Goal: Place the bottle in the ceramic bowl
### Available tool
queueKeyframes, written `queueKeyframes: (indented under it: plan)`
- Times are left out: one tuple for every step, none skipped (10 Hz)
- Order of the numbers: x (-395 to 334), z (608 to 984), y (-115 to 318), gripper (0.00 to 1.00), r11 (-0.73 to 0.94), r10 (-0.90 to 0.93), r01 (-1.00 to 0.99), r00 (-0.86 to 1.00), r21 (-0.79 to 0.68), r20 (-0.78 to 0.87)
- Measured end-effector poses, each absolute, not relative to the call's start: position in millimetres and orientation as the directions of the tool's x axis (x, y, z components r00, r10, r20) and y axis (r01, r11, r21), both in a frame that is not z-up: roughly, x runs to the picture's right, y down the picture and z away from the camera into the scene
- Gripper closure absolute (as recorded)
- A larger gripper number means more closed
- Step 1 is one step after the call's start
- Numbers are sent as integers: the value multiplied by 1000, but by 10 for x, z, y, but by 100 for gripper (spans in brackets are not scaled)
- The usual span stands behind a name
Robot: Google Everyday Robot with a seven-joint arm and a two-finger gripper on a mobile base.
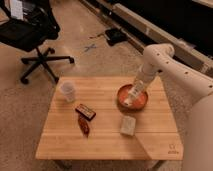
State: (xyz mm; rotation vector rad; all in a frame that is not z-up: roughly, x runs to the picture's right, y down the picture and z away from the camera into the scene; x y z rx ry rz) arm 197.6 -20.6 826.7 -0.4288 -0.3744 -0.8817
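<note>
The terracotta ceramic bowl (142,102) sits on the right part of the wooden table (105,135). The small whitish bottle (130,98) stands tilted inside the bowl, its base near the bowl's floor. My gripper (135,92) hangs from the white arm directly over the bowl and is at the bottle's upper part. The arm reaches in from the right.
A translucent white cup (68,91) stands at the table's left rear. A dark rectangular packet (85,111), a reddish-brown snack bag (84,125) and a pale sponge-like block (128,125) lie in front. A black office chair (30,37) stands behind left.
</note>
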Motion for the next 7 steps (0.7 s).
queueKeyframes:
  plan:
    - [1957,8266,-207,83,555,-661,807,574,-201,483]
    - [1940,8265,-204,71,545,-669,814,566,-199,482]
    - [1925,8253,-200,67,536,-677,822,556,-196,482]
    - [1931,8239,-189,66,527,-684,827,549,-195,481]
    - [1954,8221,-179,66,517,-692,834,540,-195,479]
    - [1946,8214,-178,66,509,-698,839,533,-193,478]
    - [1928,8212,-179,66,502,-702,843,527,-191,479]
